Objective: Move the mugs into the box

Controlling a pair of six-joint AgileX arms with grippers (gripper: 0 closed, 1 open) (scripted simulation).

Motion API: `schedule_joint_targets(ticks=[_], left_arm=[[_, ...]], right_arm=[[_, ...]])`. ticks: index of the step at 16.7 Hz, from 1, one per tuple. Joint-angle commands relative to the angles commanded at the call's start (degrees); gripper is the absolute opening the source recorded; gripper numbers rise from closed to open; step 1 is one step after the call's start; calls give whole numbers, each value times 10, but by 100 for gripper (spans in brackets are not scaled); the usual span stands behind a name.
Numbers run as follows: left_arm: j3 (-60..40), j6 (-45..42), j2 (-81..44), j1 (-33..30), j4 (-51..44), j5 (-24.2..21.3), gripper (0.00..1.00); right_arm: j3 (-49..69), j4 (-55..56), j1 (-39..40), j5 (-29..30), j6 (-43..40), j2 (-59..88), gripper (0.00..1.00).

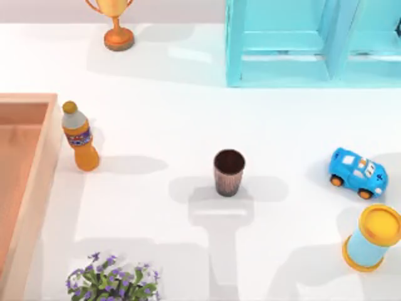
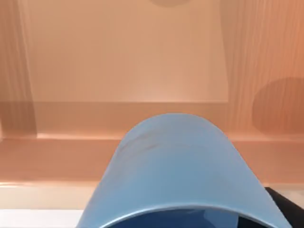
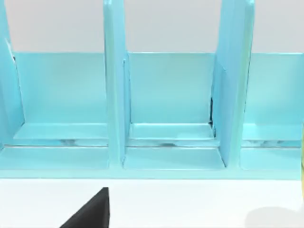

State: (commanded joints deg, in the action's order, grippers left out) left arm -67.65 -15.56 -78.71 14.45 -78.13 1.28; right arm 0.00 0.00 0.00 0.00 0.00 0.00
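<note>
Two mugs are in play, and they sit far apart. In the left wrist view the light blue mug (image 2: 176, 171) looms directly in front of the camera, right where the left fingers would be, with the peach-orange floor and wall of the box (image 2: 123, 61) beyond and below it. That closeness suggests the left arm is carrying it over the box, though the left fingers themselves are hidden behind the mug, so I cannot tell whether they are pinching it or already spread.

From above, the dark brown ribbed mug (image 1: 229, 172) stands upright on the white surface (image 1: 188, 113) near the middle, well clear of the box's wall (image 1: 39, 163) at the left edge. An orange bottle (image 1: 79, 138) stands just beside that wall, between the brown mug and the box.

In the right wrist view, a light blue shelf unit (image 3: 156, 104) faces the camera and a dark sliver of the arm's own hardware sits low in the picture; whether the right fingers are spread or pressed together cannot be told either.

Risks, as I judge them: if the blue mug is let go while tilted or too high over the box floor, it could tip or roll. Fetching the brown mug afterwards could mean a path past the bottle, so a low sweep towards the box could knock it over.
</note>
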Motion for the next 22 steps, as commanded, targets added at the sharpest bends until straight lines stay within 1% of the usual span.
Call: schedule_joint_targets(ticks=[7,12,22], left_arm=[[114,-21,-9,20,132,-1,0],[124,-25,-13,26,142,-1,0],[124,-25,-13,26,142,-1,75]], right_arm=[[0,0,0,0,0,0,100],[0,0,0,0,0,0,100],[0,0,0,0,0,0,100]])
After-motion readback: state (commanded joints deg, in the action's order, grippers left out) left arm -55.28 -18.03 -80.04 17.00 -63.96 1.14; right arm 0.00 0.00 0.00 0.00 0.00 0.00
